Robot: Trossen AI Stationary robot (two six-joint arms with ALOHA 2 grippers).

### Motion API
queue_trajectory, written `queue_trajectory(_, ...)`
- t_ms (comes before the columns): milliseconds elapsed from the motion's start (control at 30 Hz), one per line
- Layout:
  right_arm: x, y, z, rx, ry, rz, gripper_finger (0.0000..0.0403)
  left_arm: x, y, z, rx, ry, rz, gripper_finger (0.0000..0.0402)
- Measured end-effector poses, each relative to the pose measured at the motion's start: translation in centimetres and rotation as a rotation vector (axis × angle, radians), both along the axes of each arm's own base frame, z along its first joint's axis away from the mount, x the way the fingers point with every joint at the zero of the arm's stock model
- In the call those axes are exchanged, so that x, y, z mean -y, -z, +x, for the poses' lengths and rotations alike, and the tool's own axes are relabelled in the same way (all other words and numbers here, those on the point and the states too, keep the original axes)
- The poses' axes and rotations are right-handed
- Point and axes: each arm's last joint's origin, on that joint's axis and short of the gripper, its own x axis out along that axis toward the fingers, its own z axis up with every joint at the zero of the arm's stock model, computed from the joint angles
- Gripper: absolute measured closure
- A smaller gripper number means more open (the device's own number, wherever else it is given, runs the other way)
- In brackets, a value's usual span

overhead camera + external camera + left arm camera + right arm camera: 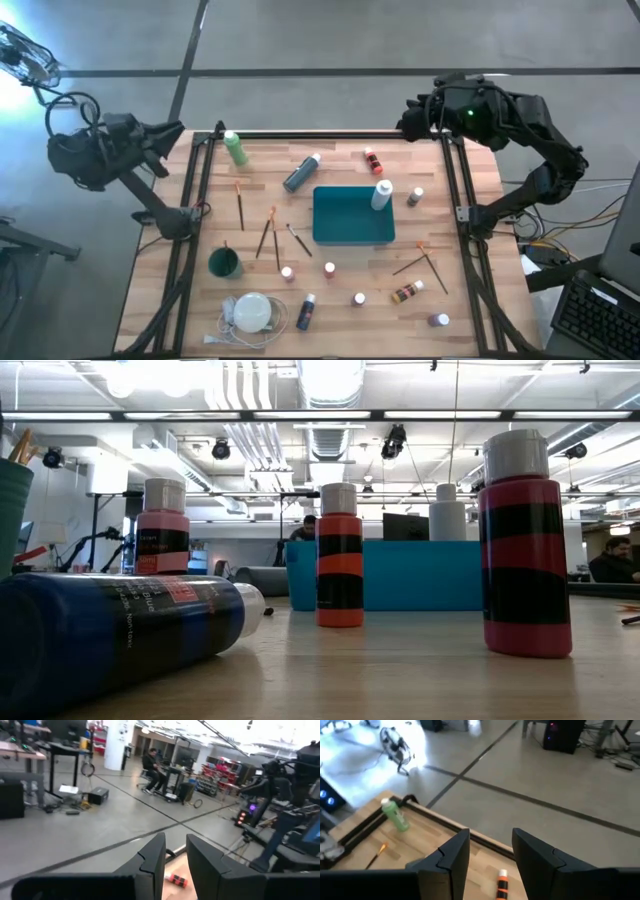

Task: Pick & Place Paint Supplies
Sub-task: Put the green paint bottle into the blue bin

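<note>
Paint bottles and brushes lie scattered across our wooden table (pixel 470 180) around the teal tray (pixel 352 215): a green bottle (pixel 236 147) stands at the far left corner, a grey-blue one (pixel 301 172) lies near the tray's far left corner, a white bottle (pixel 382 194) stands at the tray's right rim, and a small red-and-black bottle (pixel 373 160) lies toward the far edge. Thin brushes (pixel 268 233) lie left of the tray, more of them to its right.

We judge the bottles to be light, stiff plastic with smooth, rather slippery walls; a squeeze across the body below the cap should hold best, and the lying ones could roll. The brushes look light and thin, best pinched mid-handle.

Labels show as dark bands on the bottles in the low view, but we cannot read any writing.

Our right gripper (pixel 490 857) hovers over the far right corner with fingers parted, holding nothing. Our left gripper (pixel 175 865) waits off the far left corner, fingers slightly apart and empty.
</note>
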Motion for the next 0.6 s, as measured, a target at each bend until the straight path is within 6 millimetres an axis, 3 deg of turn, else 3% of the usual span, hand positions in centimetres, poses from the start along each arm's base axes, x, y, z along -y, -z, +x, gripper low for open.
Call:
queue_trajectory(233, 0.7, 0.3, -0.1, -0.075, -0.082, 0.012, 0.0250, 2.1, -0.7, 2.9, -0.040, -0.161, 0.068, 0.0324)
queue_trajectory(433, 1.2, 0.3, -0.2, -0.110, -0.096, -0.002, 0.0265, 3.5, -1.9, 6.8, -0.182, -0.146, 0.200, 0.0324)
queue_trajectory(600, 1.3, 0.3, -0.3, -0.127, -0.101, -0.015, 0.0281, 3.7, -2.9, 8.9, -0.269, -0.163, 0.275, 0.0323)
